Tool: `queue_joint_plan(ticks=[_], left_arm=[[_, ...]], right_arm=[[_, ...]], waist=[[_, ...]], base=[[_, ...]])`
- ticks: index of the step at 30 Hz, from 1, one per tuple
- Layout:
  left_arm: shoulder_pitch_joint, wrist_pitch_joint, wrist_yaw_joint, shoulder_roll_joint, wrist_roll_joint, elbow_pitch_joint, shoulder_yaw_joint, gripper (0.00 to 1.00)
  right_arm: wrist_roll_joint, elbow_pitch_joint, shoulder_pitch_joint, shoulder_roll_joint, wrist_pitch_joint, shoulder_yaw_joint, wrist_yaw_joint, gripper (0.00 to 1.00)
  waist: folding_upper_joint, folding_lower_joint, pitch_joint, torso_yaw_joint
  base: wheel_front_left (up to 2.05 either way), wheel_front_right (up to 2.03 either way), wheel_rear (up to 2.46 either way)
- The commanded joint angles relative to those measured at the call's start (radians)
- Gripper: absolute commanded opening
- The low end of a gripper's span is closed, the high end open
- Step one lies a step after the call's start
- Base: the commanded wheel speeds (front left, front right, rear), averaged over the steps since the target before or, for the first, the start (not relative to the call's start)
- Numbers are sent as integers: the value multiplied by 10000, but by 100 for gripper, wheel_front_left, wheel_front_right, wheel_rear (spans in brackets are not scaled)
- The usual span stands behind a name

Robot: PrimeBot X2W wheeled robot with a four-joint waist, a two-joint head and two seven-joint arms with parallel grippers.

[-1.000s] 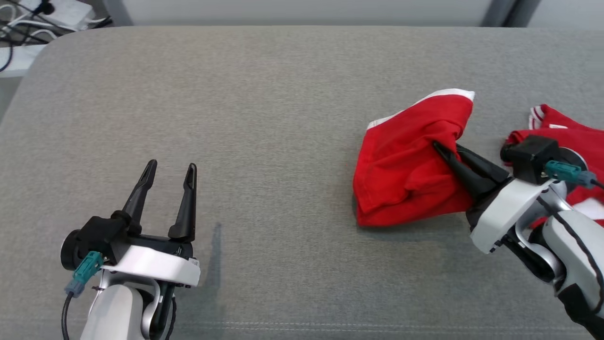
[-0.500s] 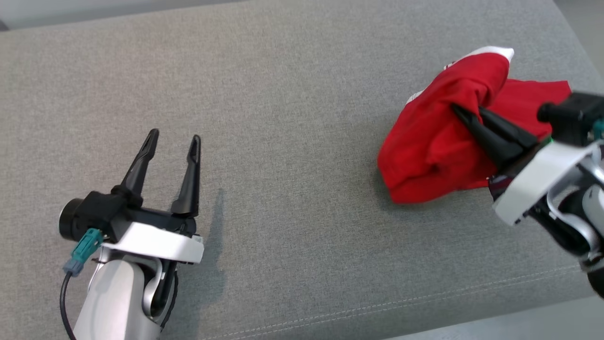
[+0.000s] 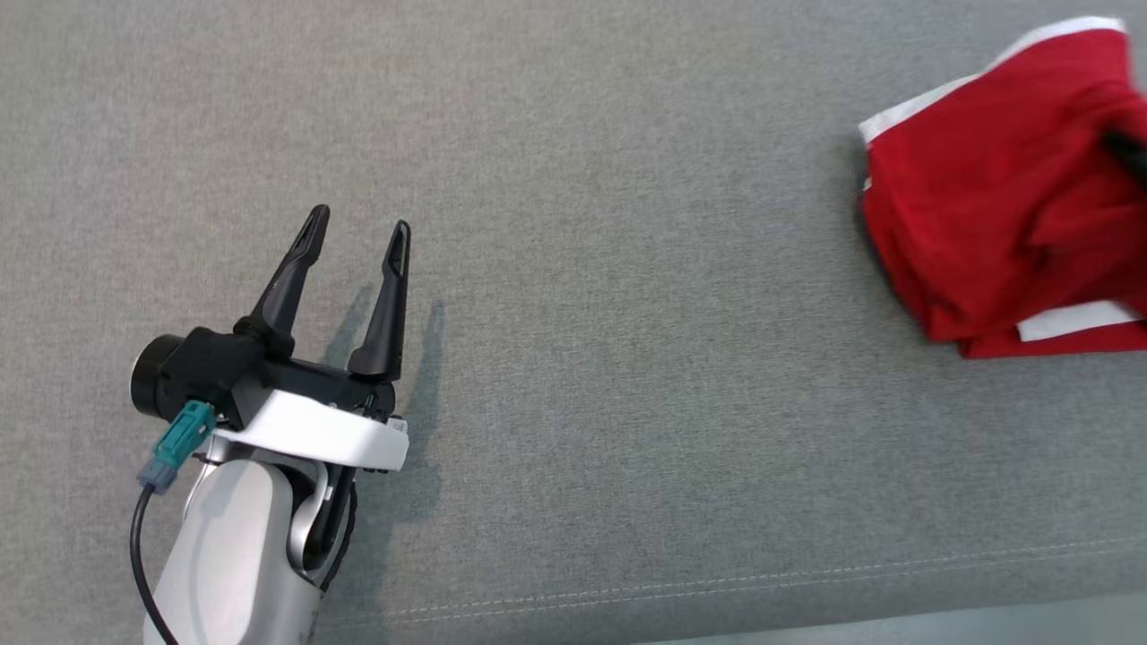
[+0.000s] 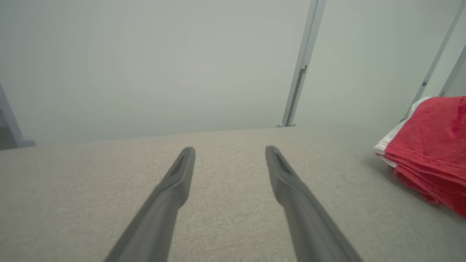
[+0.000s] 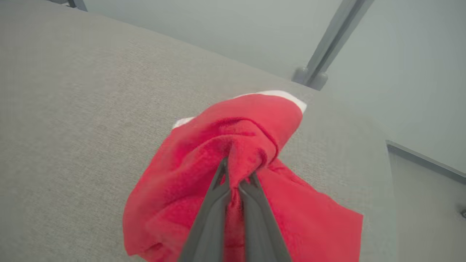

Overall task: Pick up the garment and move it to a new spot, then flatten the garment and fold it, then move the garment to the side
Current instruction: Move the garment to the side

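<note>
A red garment with white trim (image 3: 995,179) lies bunched at the right edge of the head view on the grey fabric surface (image 3: 609,313). In the right wrist view my right gripper (image 5: 236,174) is shut on a gathered fold of the garment (image 5: 236,145), which drapes down around the fingers. Only a dark fingertip (image 3: 1131,152) of it shows at the head view's right edge. My left gripper (image 3: 358,235) stands open at the lower left, nothing between its fingers, far from the cloth. The left wrist view has the garment (image 4: 429,153) at its right.
The grey surface's front edge with a stitched seam (image 3: 806,578) runs along the bottom of the head view. Pale wall panels and a metal post (image 4: 300,69) stand behind the surface. A wide stretch of bare fabric lies between the left gripper and the garment.
The head camera has swung, shifting the whole picture. The right gripper still holds the garment, now at the frame's right edge with the arm out of view. The left gripper stays open.
</note>
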Motion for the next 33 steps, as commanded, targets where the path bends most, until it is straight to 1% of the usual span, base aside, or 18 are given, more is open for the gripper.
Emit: queue_joint_plan(ticks=[1, 2, 5, 8, 9, 10, 11, 12, 16, 19, 20, 23, 26, 30, 33], left_arm=[[-452, -57, -69, 178, -50, -293, 256, 100], [-506, -57, -69, 198, -68, -305, 237, 100], [-633, -57, -69, 230, -63, -330, 199, 100], [-758, -57, -69, 267, -56, -349, 114, 100], [-788, -57, -69, 284, -55, -346, 90, 100], [-821, -57, -69, 290, -59, -339, 56, 100], [-821, -57, -69, 290, -59, -339, 56, 100], [-846, -57, -69, 298, -70, -332, 30, 100], [-885, -57, -69, 374, -113, -267, -28, 100], [-820, -57, -69, 462, -121, -172, 12, 100], [-783, -57, -69, 483, -116, -151, 31, 100], [-605, -57, -69, 570, -96, -55, 107, 100], [-362, -57, -69, 649, -88, 1, 228, 100], [57, -57, -43, 781, -76, 48, 360, 100], [424, -55, 30, 911, -100, 48, 468, 100]], right_arm=[[142, 512, 116, -637, 23, -130, 0, 0], [64, 834, 106, -752, -45, -160, 0, 0], [105, 1792, 157, -685, -283, -328, 0, 0], [-5, 2820, 176, -398, -479, -505, 0, 0], [-2, 3288, 207, -223, -484, -607, 0, 30], [-149, 3674, 225, -80, -540, -633, 0, 100], [-149, 3674, 225, -80, -540, -633, 0, 100], [-293, 4070, 216, 103, -745, -745, 0, 100], [-671, 5596, 387, 982, -1176, -994, 0, 100], [-688, 6184, 626, 1659, -1625, -1095, 0, 100], [-690, 6327, 712, 1798, -1792, -1137, 0, 100], [-443, 6336, 1064, 2223, -2521, -1372, 0, 100], [-460, 6058, 1444, 2338, -3146, -1461, 0, 100], [-780, 5354, 2024, 2258, -3792, -1750, 0, 100], [-1290, 4773, 2716, 2205, -3710, -2241, 0, 100]], waist=[[0, 0, 275, 198], [0, 0, 349, 238], [0, 0, 571, 310], [0, 0, 754, 373], [0, 0, 793, 389], [0, 0, 830, 421], [0, 0, 830, 421], [0, 0, 845, 441], [0, 0, 829, 494], [0, 0, 640, 477], [0, 0, 556, 468], [0, 0, 214, 420], [0, 0, -188, 330], [0, 0, -781, 257], [0, 0, -1212, 287]], base=[[0, 0, 0], [0, 0, 0], [0, 0, 0], [0, 0, 0], [0, 0, 0], [0, 0, 0], [0, 0, 0], [0, 0, 0], [0, 0, 0], [0, 0, 0], [0, 0, 0], [0, 0, 0], [0, 0, 0], [0, 0, 0], [0, 0, 0]])
